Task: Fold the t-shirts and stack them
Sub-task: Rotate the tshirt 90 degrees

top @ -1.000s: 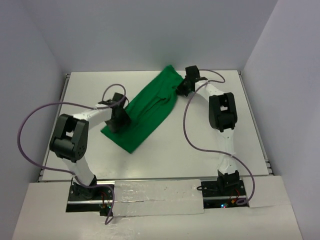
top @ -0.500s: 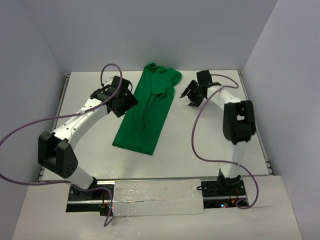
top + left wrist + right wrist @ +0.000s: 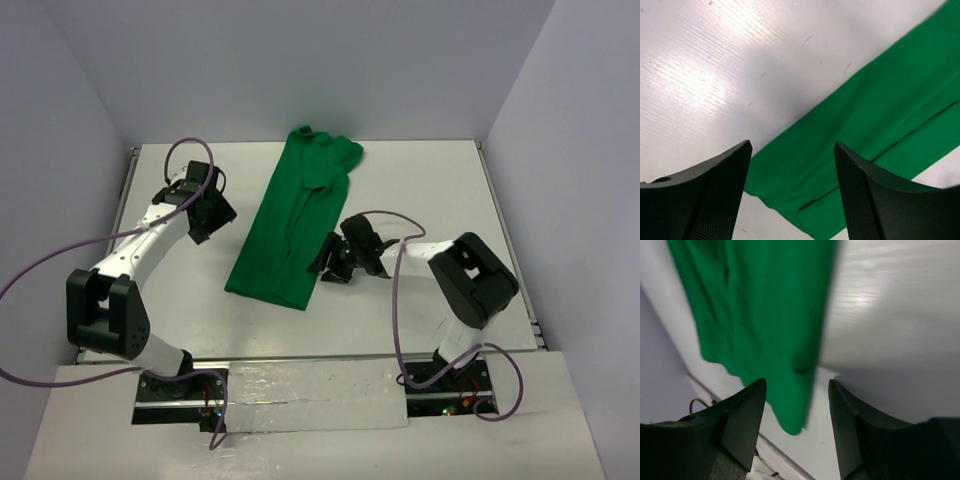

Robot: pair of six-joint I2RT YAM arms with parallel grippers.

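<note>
Right tool (image 3: pixel 328 264) has been swung down beside the shirt (image 3: pixel 292 225) hem, and left tool (image 3: pixel 212 216) drawn back. Both are released and empty. Shirt is laid lengthwise-folded on desk (image 3: pixel 420 190) between the tools, likely staged for a cross fold.

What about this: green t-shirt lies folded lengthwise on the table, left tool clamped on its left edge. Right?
No. The left tool is open and empty, clear of the green t-shirt, as the left wrist view shows. The shirt does lie folded lengthwise on the table.
</note>
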